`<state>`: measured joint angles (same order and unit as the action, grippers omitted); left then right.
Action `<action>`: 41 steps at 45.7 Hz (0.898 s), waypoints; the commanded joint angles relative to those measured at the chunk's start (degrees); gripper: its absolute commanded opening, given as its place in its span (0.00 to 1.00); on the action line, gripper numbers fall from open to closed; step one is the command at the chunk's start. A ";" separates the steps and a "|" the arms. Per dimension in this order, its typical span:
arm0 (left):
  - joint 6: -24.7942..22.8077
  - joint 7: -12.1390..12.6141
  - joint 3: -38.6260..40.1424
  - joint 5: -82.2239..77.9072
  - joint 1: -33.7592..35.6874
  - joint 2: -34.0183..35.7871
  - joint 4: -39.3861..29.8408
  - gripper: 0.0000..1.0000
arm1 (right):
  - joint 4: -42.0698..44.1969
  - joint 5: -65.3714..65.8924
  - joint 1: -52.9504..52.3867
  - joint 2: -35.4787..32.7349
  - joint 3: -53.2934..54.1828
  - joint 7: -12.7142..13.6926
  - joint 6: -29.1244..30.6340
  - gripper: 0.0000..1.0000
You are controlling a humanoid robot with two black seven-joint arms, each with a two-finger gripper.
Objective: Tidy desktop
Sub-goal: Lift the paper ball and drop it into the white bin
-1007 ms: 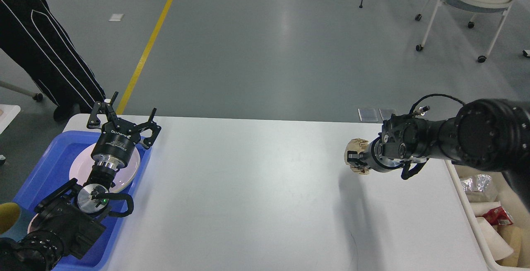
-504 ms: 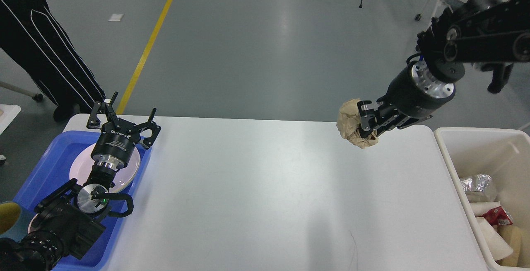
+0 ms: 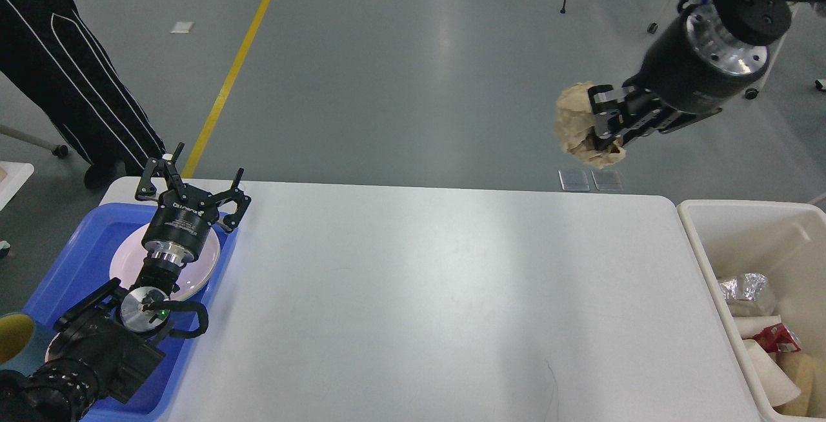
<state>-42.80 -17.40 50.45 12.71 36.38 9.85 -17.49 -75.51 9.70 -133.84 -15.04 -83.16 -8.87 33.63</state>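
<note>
The right gripper (image 3: pixel 603 126), its jaws clenched on a crumpled ball of tan-brown paper (image 3: pixel 577 124), has risen over the last second from just above the right part of the large smooth white rectangular desk (image 3: pixel 413 293) to well above its far edge, so the wad now hangs clear of the surface. That leaves the visible desk top bare of loose litter, and I judge the remaining step is to carry the paper to the off-white rectangular bin (image 3: pixel 742 215) just beside the desk's right edge, which already holds foil and wrappers. The way there looks open, with nothing between wad and bin. The left gripper (image 3: pixel 192 191) has not moved; its jaws are spread and empty over the white round plate (image 3: pixel 203 267) in the blue plastic tray (image 3: pixel 71 261) at the desk's left edge.
</note>
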 commanded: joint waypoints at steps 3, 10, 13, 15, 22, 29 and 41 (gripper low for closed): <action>0.00 0.00 0.00 0.03 0.00 -0.01 0.00 0.99 | 10.02 -2.92 16.31 -7.63 -8.07 0.17 -10.33 0.00; 0.00 0.00 0.00 0.03 0.00 -0.01 0.00 0.99 | 16.35 -12.23 31.25 -11.33 -8.51 4.12 -18.41 0.00; 0.00 0.00 0.00 0.03 0.00 -0.01 0.00 0.99 | 18.98 -18.02 38.63 -11.42 -8.42 6.76 -24.55 0.00; 0.00 0.00 0.00 -0.06 0.00 -0.01 0.00 0.99 | 22.05 -22.50 43.64 -11.42 -8.16 8.43 -28.95 0.00; 0.00 0.00 0.00 0.03 0.00 -0.01 0.00 0.99 | 36.29 -37.81 63.86 -8.43 -8.24 14.14 -36.26 0.00; 0.00 0.00 0.00 0.03 0.00 -0.01 0.00 0.99 | 55.28 -41.77 77.66 -5.80 -7.02 20.38 -36.26 0.00; 0.00 0.00 0.00 0.03 0.00 -0.01 0.00 0.99 | 61.27 -42.30 82.24 -6.06 -0.09 21.62 -36.44 0.00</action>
<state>-42.80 -17.40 50.45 12.73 36.39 9.85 -17.49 -15.14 -32.32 -53.84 -21.15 -88.70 12.59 -2.65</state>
